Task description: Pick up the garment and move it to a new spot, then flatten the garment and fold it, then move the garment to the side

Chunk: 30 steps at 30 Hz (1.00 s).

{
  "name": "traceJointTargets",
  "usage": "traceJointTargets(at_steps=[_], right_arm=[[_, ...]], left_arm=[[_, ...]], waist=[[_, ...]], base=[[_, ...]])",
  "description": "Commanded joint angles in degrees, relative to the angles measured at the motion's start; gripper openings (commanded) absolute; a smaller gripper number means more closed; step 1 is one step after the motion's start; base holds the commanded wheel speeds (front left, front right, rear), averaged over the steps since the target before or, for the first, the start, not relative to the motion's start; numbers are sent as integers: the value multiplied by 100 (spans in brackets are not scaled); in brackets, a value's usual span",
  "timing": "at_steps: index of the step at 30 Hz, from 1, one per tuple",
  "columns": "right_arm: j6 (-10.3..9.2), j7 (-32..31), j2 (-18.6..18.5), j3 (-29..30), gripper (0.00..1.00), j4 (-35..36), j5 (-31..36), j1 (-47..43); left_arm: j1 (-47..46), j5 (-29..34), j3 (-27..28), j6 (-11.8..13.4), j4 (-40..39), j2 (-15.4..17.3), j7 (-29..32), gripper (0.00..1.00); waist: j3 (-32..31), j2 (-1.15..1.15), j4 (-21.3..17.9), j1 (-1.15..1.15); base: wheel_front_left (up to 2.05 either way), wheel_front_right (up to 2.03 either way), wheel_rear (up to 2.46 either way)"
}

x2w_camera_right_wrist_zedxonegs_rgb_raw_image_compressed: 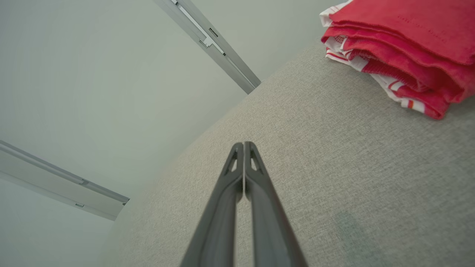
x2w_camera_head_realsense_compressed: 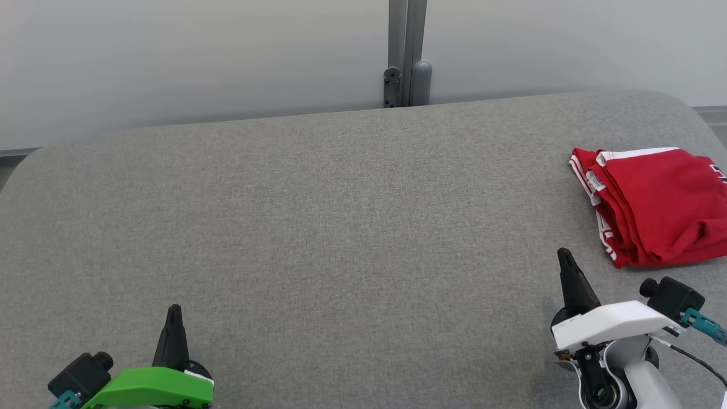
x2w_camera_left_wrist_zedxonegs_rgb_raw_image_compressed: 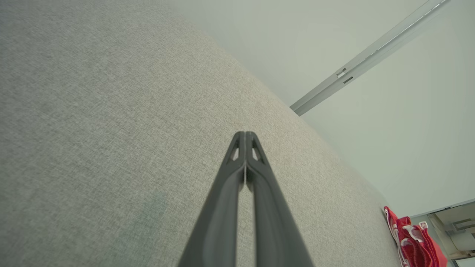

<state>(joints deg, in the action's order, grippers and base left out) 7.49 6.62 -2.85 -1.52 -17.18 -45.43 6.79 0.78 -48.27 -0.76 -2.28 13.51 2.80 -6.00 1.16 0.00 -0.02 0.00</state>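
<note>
at the right edge of the grey table (x2w_camera_head_realsense_compressed: 318, 227), the red garment (x2w_camera_head_realsense_compressed: 659, 207) is lying folded. both the left gripper (x2w_camera_head_realsense_compressed: 174, 309) and right gripper (x2w_camera_head_realsense_compressed: 563, 254) are hovering pressed closed, gripping nothing, the right one near it.

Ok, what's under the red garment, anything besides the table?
The garment lies folded in stacked layers straight on the grey table; red-and-white trim shows at its edges. Nothing pokes out beneath, but the patch it covers and the inner folds are hidden.

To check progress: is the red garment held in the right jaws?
No, the folded garment lies on the grey surface, apart from the shut right jaws.
</note>
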Motion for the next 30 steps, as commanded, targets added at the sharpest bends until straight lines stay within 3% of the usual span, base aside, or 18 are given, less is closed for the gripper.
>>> traceJointTargets(at_steps=[1,30], right_arm=[[1,-52,-38,45,0,108,-200,31],[1,-561,-49,340,0,207,-2082,-12]], left_arm=[[-172,-212,51,-43,-50,14,47,0],[-413,-1948,343,-249,-10,15,552,0]], waist=[[-2,0,0,0],[-33,0,1,0]], base=[[0,0,0],[0,0,0]])
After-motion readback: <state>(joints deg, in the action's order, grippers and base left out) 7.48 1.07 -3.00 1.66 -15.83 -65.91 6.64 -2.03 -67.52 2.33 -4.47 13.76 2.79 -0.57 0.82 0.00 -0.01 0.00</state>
